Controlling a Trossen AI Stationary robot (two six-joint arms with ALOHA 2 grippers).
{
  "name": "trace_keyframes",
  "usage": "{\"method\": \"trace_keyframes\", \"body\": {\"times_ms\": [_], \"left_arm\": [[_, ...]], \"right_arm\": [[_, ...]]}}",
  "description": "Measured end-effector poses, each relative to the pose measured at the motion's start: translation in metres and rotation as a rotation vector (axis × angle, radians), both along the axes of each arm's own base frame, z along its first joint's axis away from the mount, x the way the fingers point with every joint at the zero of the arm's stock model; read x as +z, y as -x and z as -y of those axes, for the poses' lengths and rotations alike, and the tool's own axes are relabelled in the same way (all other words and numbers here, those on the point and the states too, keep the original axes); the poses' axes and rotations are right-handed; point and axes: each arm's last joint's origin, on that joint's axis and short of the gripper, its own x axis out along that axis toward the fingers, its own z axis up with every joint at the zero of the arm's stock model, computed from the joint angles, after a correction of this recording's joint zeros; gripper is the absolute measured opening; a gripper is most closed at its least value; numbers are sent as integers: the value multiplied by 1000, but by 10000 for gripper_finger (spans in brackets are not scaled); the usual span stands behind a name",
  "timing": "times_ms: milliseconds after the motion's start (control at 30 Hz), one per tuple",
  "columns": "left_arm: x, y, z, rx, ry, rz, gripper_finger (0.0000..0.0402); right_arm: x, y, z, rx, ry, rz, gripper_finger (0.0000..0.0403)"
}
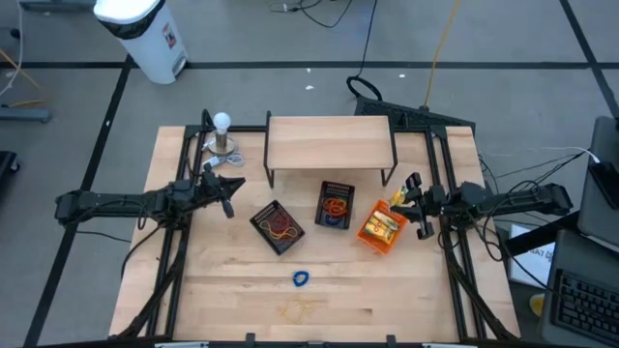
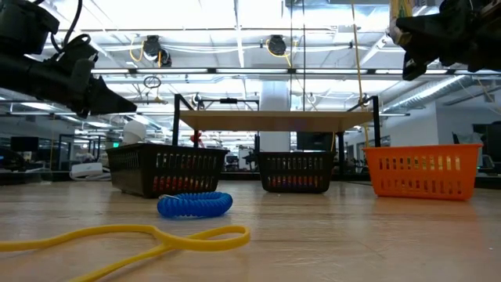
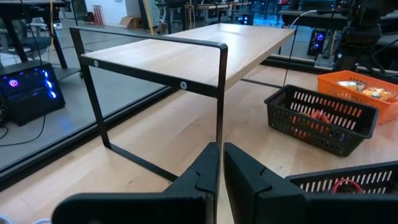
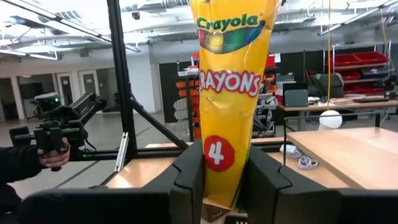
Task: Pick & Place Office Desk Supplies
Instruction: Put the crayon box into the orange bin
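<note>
A yellow Crayola crayon packet (image 4: 227, 81) is in my right gripper (image 4: 225, 168), which is shut on it. In the high view this gripper (image 1: 406, 198) hangs at the table's right, just over the orange tray (image 1: 380, 228) with more yellow packets in it. My left gripper (image 3: 221, 162) is shut and empty; it hovers at the table's left (image 1: 229, 196), near the wooden shelf's left leg. Two black mesh trays (image 1: 278, 226) (image 1: 335, 205) hold rubber bands. A blue coiled loop (image 1: 301, 279) and a yellow band (image 1: 305, 309) lie flat on the table nearer the front. My right gripper pinches the packet's near end (image 4: 216, 186) between its two fingers, one on each side edge, with the printed face toward the camera. The packet narrows where the fingers (image 4: 189, 177) meet it. The fingers come about level from the table's right. The packet sticks out beyond them, lifted clear.
A low wooden shelf on black legs (image 1: 329, 143) stands at the back centre. A white ball on a small stand (image 1: 222, 130) is at the back left. In the right wrist view a person's hand (image 4: 53, 154) holds a black device beyond the table.
</note>
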Motion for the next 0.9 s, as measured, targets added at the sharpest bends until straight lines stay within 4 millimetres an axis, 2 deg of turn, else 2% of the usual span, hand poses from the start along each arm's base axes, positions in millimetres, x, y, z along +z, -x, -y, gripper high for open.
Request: {"method": "trace_keyframes", "body": {"times_ms": [333,533,667,800,900], "left_arm": [[-5,1,0,3,29,-42,26],[-5,1,0,5,39,-39,26],[-2,0,0,1,16,-19,26],[-2,0,0,1,14,-14,26],[-2,0,0,-4,14,-18,26]], "right_arm": [[0,0,0,2,-7,-1,67],[13,4,0,11,-32,133,67],[13,-1,0,-20,-2,6,61],[45,-3,2,-78,-12,-78,66],[55,-9,2,-94,-20,-221,67]]}}
